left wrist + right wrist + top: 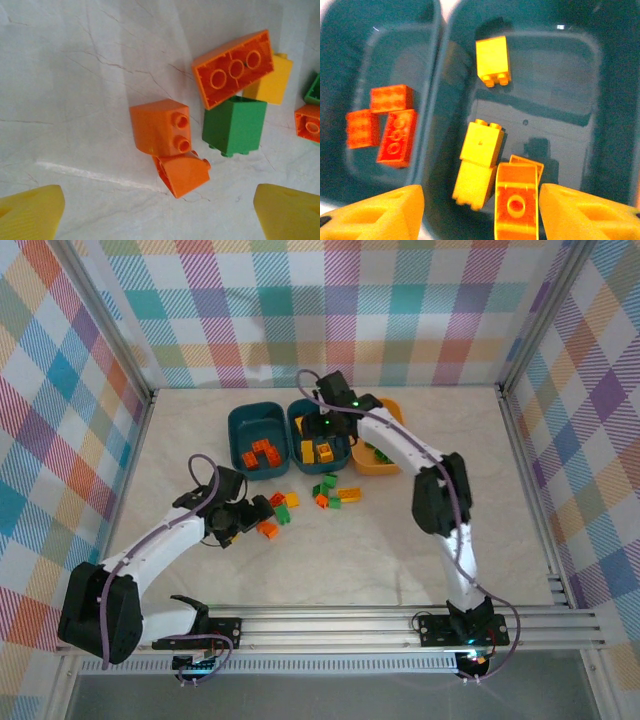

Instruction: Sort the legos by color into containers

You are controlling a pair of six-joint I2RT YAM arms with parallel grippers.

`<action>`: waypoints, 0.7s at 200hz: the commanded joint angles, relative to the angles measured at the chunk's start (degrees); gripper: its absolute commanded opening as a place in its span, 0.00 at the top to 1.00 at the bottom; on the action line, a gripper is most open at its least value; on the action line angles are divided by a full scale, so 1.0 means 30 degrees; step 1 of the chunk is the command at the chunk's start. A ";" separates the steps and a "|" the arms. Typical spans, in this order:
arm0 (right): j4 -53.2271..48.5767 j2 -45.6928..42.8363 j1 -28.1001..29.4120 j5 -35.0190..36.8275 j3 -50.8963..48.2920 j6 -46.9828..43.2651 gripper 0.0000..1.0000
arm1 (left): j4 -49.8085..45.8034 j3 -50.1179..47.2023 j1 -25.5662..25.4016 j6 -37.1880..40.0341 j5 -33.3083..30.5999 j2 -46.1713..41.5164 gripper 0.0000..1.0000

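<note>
Left wrist: L hand (159, 210) open, free table (75, 75) left of orange legos (167, 145) | R hand (481, 195) open above teal tub (612, 150)

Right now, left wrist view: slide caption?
Left gripper open above two touching orange legos, a green brick just beside them.

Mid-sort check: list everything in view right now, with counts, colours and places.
Dark teal plastic tubs: two, side by side on the pale marbled table, far middle.
Orange-yellow plastic tub: one, right of the teal pair, partly under the right arm.
Orange studded bricks: three, in the left teal tub.
Yellow studded bricks: at least three, in the right teal tub, some overlapping.
Loose studded bricks: seven in the left wrist view, four orange, two green, one yellow, on the table.
Left pincer: one, yellow fingertips, open above the loose bricks.
Right pincer: one, yellow fingertips, open above the right teal tub.
</note>
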 commanded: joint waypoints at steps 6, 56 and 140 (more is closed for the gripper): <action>0.3340 -0.5199 -0.0049 0.0488 -0.5562 0.1019 0.38 | -0.0885 0.0575 -0.0889 0.0162 -0.0601 0.0176 0.07; 0.5128 -1.0802 -0.0037 0.0349 -1.4856 0.3257 0.40 | -0.0757 0.1506 -0.2654 0.0561 -0.1140 0.2143 0.16; 0.4992 -1.3277 -0.0046 0.0258 -1.9634 0.3924 0.41 | 0.0407 0.1067 -0.3630 -0.4518 -0.2525 0.4038 0.30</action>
